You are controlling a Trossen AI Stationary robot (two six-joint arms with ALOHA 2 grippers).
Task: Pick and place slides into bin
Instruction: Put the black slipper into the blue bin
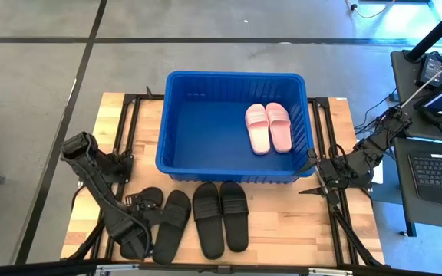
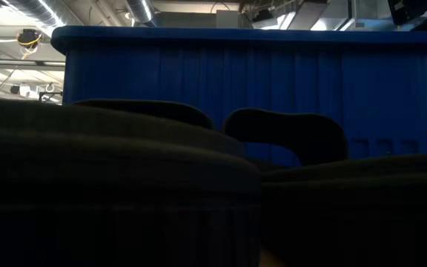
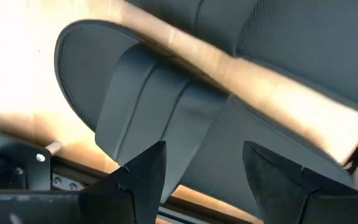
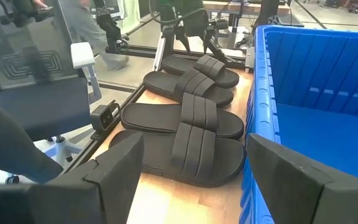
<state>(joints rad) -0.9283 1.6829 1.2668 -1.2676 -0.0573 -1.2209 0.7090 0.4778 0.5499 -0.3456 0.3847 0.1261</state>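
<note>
Four black slides (image 1: 221, 218) lie in a row on the wooden tabletop (image 1: 282, 226) just in front of the blue bin (image 1: 176, 130), long axes running roughly front to back, while the pink pair (image 1: 268, 126) rests side by side inside the bin near its right wall. The left end effector (image 1: 139, 208) hovers with fingers spread over the strap of the leftmost black slide (image 3: 160, 118), gripping nothing. The right end effector (image 1: 313, 184), also spread and empty, waits by the bin's front right corner, grey floor and a desk with a keyboard (image 1: 440, 170) beyond.
</note>
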